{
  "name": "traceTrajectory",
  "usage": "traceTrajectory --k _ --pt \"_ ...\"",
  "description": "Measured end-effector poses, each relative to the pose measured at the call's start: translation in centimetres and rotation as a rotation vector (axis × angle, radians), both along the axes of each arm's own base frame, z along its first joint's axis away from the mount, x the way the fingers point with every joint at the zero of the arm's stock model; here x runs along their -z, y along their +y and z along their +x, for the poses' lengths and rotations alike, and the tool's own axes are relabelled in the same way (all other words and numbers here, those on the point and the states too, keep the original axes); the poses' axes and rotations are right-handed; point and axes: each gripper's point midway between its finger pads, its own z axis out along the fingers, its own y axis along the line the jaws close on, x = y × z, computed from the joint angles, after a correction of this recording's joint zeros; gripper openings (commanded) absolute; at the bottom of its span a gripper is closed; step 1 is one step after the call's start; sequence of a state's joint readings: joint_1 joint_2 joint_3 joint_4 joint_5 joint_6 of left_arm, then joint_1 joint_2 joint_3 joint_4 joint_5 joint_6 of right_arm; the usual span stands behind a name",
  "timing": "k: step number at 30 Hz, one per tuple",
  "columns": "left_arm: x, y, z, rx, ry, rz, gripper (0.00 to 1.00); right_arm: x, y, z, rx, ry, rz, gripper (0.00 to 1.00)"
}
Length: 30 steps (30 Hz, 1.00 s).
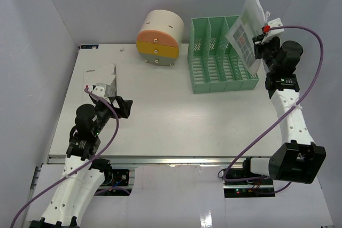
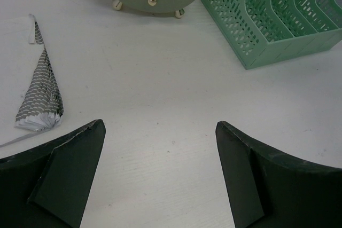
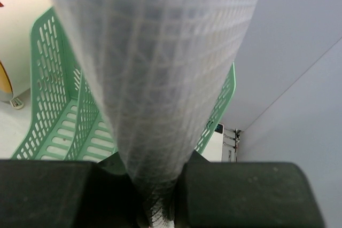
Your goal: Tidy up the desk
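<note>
At the far right of the desk [image 1: 176,126], the right gripper [image 1: 261,40] pinches a translucent mesh pouch [image 1: 247,25] above the green file rack [image 1: 214,62], while the left gripper [image 1: 120,106] hovers released, spread wide, near-left beside folded paper [image 1: 104,76].

One desk [image 1: 160,126]. One green file rack [image 1: 222,60], seemingly four slots. One round drawer unit [image 1: 159,36], three coloured drawer fronts. One mesh pouch [image 1: 247,30]. One folded printed paper [image 2: 40,89].
</note>
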State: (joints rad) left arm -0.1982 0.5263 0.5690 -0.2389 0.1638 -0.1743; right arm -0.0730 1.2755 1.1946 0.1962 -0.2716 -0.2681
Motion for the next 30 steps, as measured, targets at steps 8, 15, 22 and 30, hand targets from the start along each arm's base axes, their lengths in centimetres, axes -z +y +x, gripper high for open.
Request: traceTrajectory --k 8,15,22,30 --pt "-0.2 0.1 0.0 -0.008 -0.010 0.001 0.95 2.2 0.0 2.1 -0.003 0.026 0.026 0.08" --pt "-0.1 0.2 0.1 -0.011 -0.004 0.003 0.95 3.2 -0.6 2.5 0.064 -0.006 0.029 0.08" --pt "0.1 0.2 0.2 -0.014 0.000 0.005 0.95 6.2 -2.2 1.3 0.161 0.010 0.031 0.08" --pt "0.2 0.2 0.3 -0.014 0.006 0.009 0.95 6.0 -3.1 0.3 0.203 -0.011 0.034 0.08"
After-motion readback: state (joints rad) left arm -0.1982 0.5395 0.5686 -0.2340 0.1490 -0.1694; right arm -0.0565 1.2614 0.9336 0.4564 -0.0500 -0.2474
